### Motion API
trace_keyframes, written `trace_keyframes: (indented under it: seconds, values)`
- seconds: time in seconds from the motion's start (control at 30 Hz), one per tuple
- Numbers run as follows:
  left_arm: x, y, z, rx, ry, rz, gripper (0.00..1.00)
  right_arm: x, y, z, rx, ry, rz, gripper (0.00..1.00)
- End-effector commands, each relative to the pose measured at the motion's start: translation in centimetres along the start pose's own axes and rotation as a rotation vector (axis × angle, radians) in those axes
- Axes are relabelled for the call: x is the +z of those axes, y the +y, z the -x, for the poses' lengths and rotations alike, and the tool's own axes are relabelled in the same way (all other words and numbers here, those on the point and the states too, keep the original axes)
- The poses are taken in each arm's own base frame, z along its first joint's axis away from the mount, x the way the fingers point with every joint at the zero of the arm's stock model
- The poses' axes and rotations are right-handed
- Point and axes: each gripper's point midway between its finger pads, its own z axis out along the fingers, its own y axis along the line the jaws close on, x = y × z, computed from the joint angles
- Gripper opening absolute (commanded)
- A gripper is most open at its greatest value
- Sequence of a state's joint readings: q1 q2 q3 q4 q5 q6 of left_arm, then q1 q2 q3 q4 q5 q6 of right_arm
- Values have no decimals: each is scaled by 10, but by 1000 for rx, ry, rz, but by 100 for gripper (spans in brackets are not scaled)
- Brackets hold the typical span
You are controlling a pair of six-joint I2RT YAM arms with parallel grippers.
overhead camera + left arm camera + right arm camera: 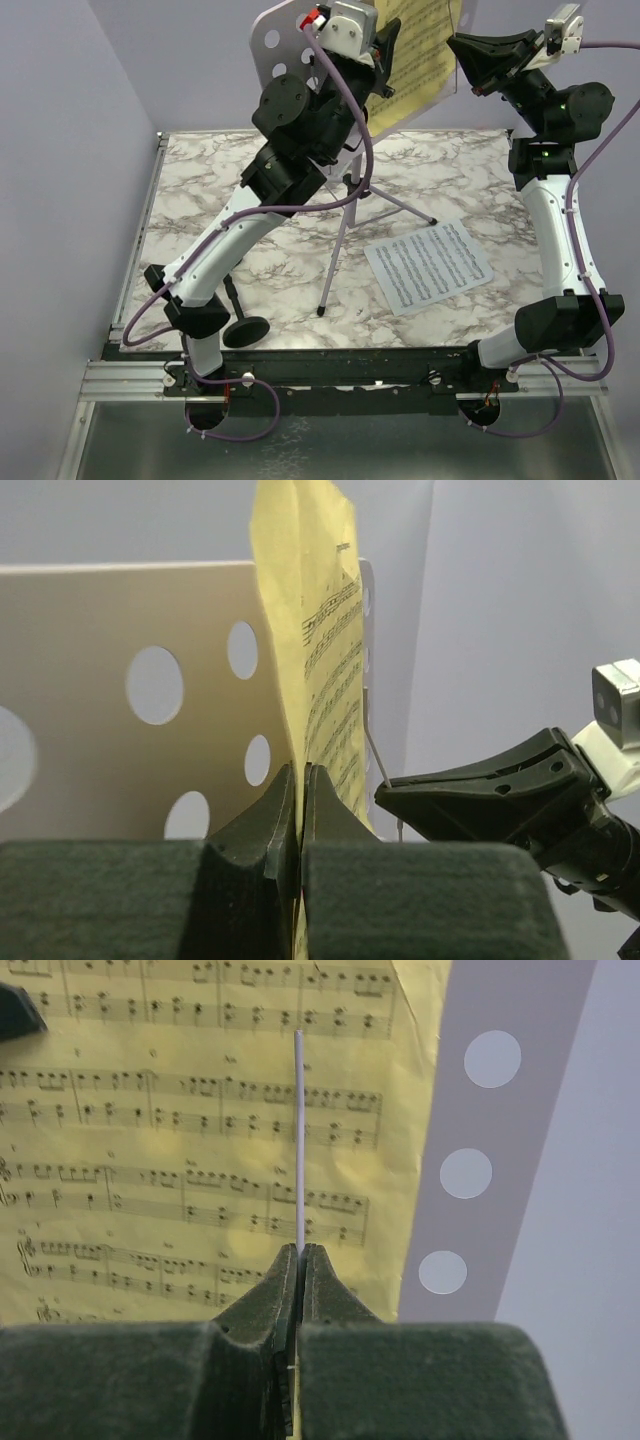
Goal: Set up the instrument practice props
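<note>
The left gripper (pixel 300 780) is pressed together on the near edge of a yellow sheet-music page (pixel 325 660), pinching the paper between its dark green fingers (pixel 262 825). The page stands on edge in the left wrist view, its long axis running up the frame and its printed staves facing right.

The right gripper (pixel 300 1258) is clamped on a thin pale rod (pixel 299 1140) that rises straight up the middle of the right wrist view, in front of the yellow page. The staves there run level across the frame.

Behind the page is one white music stand (pixel 275 45) with round holes punched through its plate; three holes show along its right edge in the right wrist view. In the top view the plate sits at the upper centre of the frame. Two thin legs of its tripod (pixel 338 250) splay down onto the marble-patterned table (pixel 200 190).

There are two sheet-music pages in all. The second, a white sheet-music page (pixel 428 265), lies flat on the table at centre right, well apart from the stand's plate. Its long axis runs left to right, rising slightly rightward.

One short black mic stand (pixel 245 328) sits at lower left, round base on the table, partly hidden by the left arm.
</note>
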State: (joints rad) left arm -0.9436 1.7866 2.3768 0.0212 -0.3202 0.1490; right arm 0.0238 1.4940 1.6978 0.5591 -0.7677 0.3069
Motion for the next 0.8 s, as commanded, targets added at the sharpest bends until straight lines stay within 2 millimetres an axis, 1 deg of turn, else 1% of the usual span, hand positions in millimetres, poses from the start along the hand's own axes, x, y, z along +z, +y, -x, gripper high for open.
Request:
trace_keyframes:
  seconds: [0.0,0.1,0.23,0.37,0.43,0.63,0.77]
  values:
    - [8,-9,1,36,-36,-41,0,-1,9,20,-44,-39,26,0]
    - [11,-16,-3,52,-41,-69,0,-1,11,22,-47,-33,36,1]
    - [17,-20,-8,93,-53,-83,0,-3,13,21,-48,-30,36,0]
    - [22,-24,-6,135,-82,-102,0,-3,14,22,-44,-31,42,0]
    - [23,-26,-3,155,-98,-113,0,-2,15,22,-43,-31,49,1]
    - [26,-32,-13,218,-97,-146,0,-2,16,22,-38,-28,54,1]
    - [26,-38,-14,257,-102,-187,0,-3,16,21,-40,-28,55,1]
